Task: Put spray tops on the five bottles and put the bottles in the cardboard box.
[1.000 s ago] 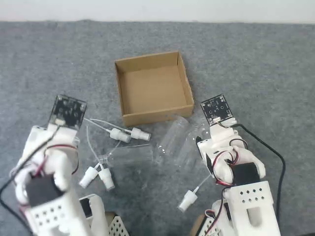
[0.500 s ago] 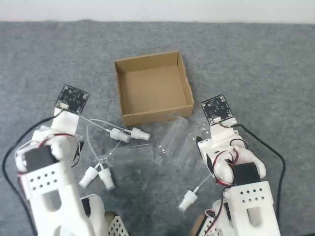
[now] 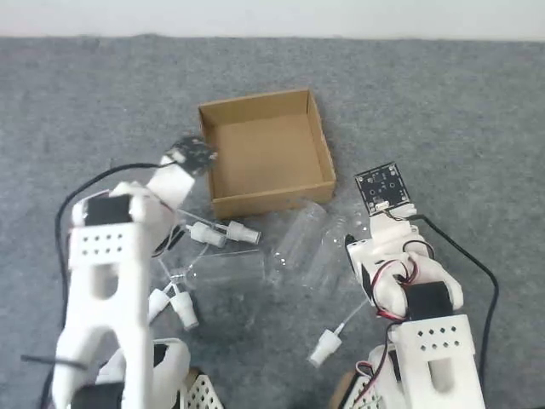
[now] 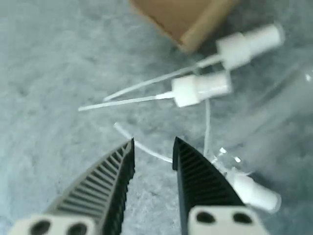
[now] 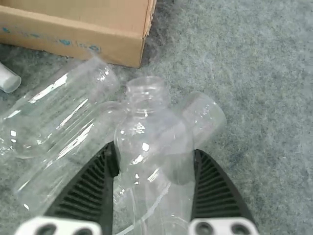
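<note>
The right tool (image 5: 154,155) clamps a clear bottle (image 5: 146,127) between its jaws (open neck toward the cardboard box (image 5: 73,34)), with other bottles (image 5: 58,107) touching alongside. The left tool (image 4: 152,147) hangs with jaws parted over a thin dip tube (image 4: 146,148), and spray tops (image 4: 200,90) lie just beyond on the bench (image 4: 44,73).
</note>
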